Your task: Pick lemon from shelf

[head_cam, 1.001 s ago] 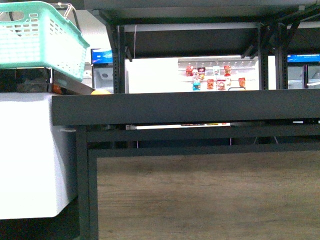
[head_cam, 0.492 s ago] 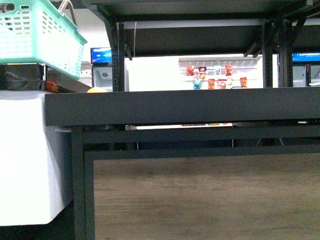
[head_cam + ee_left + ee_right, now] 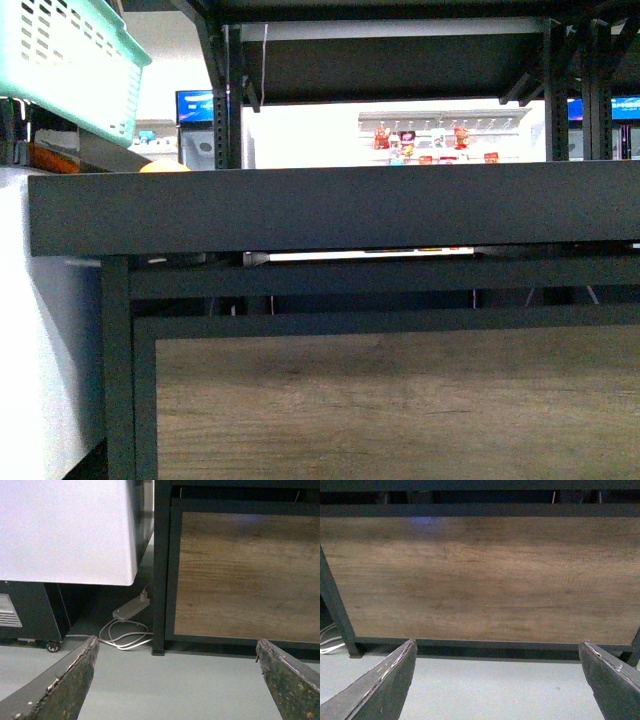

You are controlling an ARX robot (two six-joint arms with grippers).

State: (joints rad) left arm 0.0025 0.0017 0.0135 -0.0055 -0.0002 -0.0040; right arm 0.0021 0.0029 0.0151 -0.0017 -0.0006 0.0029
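left gripper wide open, empty | right gripper likewise | i see shelf ahead of both | lemon higher up (only its top shows)

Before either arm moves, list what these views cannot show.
1. Front view: the shelf's front lip hides the tray floor; only a yellow-orange sliver tops it, unidentifiable.
2. Front view: green basket cut by the frame edges; contents unseen.
3. Front view: far packets too small to read.
4. Wrist views: mostly wood panel and floor, no tray.
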